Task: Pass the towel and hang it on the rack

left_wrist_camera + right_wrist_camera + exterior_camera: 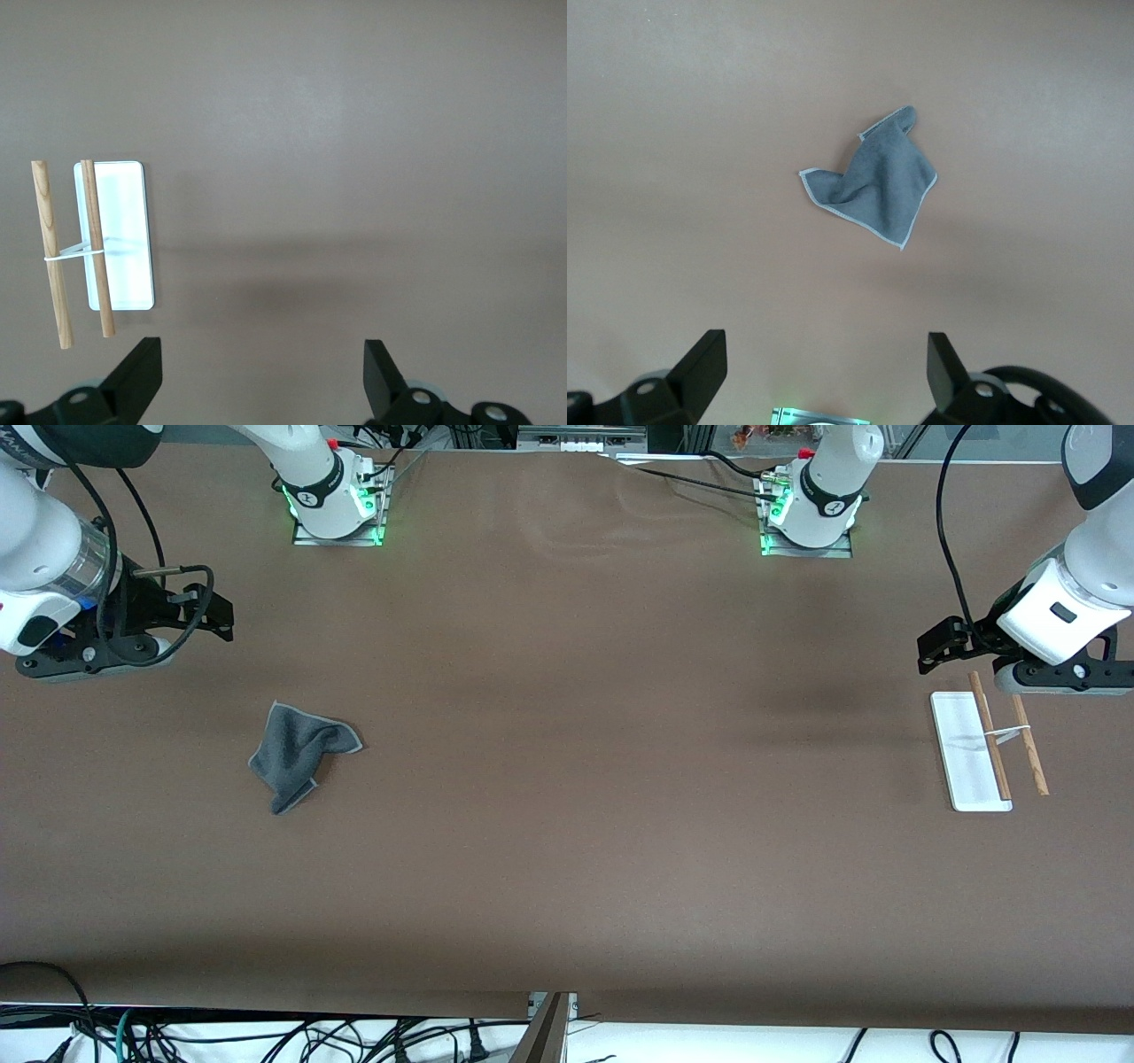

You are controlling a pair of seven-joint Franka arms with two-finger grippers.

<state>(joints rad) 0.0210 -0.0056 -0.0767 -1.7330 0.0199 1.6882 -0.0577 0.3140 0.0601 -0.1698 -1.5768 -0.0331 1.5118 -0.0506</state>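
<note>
The towel (299, 752) is dark grey with pale edging; the rack (970, 753) has a white base and brown rods; the worktop (567, 824) is plain brown.

The towel (302, 752) is soft, matt grey cloth with a fuzzy nap, rumpled into folds and edged with pale stitching; it lies toward the right arm's end of the bench (567, 850). The bench is covered by a matt brown sheet, smooth with faint creases near the arm bases. The rack (988, 746), toward the left arm's end, has a glossy white base that looks like plastic, two rods of bare light-brown wood with visible grain, and a thin white crosspiece. The left tool (264, 376) and the right tool (827, 372) have matt black fingers that look like plastic, spread wide.
</note>
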